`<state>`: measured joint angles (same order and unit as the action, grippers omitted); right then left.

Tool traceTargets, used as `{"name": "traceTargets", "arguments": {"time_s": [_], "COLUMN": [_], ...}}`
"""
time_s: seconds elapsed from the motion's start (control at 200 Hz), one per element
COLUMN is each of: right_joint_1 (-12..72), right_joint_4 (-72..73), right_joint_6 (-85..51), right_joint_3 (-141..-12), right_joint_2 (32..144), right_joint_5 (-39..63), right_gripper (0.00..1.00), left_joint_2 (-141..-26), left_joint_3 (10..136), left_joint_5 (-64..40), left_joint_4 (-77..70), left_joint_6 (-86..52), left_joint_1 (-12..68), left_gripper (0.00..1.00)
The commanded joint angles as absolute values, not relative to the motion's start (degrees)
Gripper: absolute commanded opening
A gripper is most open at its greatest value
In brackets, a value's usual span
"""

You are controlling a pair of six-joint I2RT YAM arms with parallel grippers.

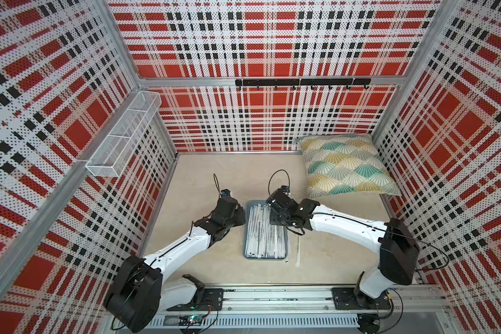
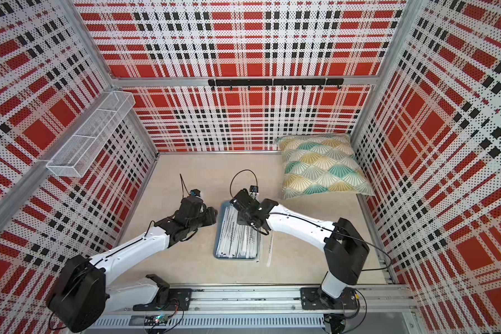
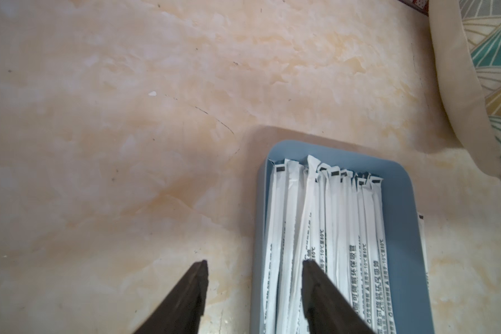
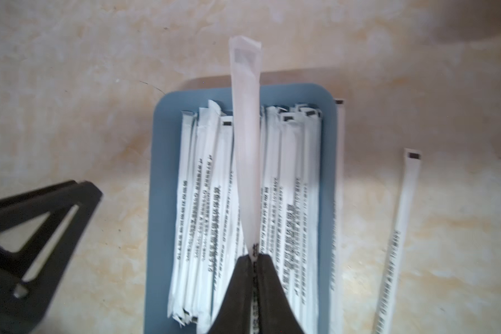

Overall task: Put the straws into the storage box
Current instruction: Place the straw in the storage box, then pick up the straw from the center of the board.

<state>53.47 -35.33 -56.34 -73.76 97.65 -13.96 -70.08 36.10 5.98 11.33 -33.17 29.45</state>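
My right claw (image 4: 253,256) pinches one straw (image 4: 245,115) over the storage box (image 4: 162,173), full of straws (image 4: 289,202); my left claw (image 3: 253,266) stands half-open astride its rim, holding nothing; a loose straw (image 4: 399,231) lies on open table (image 3: 99,115) beside the box.

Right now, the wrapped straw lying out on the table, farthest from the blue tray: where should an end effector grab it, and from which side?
Take the lone straw near its middle, from straight above, jaws closing across its width. It lies flat on the table, roughly parallel to the storage box and apart from it, so both long edges are free.
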Motion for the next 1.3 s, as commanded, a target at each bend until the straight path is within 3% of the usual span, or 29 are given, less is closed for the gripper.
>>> {"name": "traceTargets", "arguments": {"time_s": [0.0,0.245,0.471,0.606,0.792,1.042,1.293], "right_joint_1": [53.26,53.35,53.35,51.67,47.07,46.85,46.85], "right_joint_4": [-32.94,-31.72,-36.82,-40.7,-38.87,-35.11,-32.71], "right_joint_6": [-57.08,-56.71,-56.29,-57.51,-58.38,-57.85,-57.92], "right_joint_3": [-74.94,-77.34,-78.16,-70.1,-54.41,-51.99,-49.77], "right_joint_2": [104.32,111.36,106.29,97.01,87.99,91.29,94.59], "right_joint_5": [-13.06,-12.2,-12.49,-15.0,-12.96,-12.2,-13.16], "right_gripper": [0.13,0.14,0.33,0.29,0.29,0.34,0.25], "left_joint_2": [-69.96,-70.99,-70.71,-68.38,-70.02,-75.37,-73.63], "left_joint_3": [35.0,34.88,36.29,37.67,39.64,42.01,40.42], "left_joint_5": [5.18,4.3,5.77,6.55,3.58,11.97,12.62], "left_joint_4": [10.05,8.29,11.32,14.06,13.74,13.32,12.31], "left_joint_6": [-33.49,-33.66,-33.85,-31.88,-28.63,-29.53,-30.93], "left_joint_1": [31.01,32.04,30.8,29.26,35.16,43.21,42.64], "left_gripper": [0.57,0.57,0.57,0.61,0.7,0.69,0.67]}}
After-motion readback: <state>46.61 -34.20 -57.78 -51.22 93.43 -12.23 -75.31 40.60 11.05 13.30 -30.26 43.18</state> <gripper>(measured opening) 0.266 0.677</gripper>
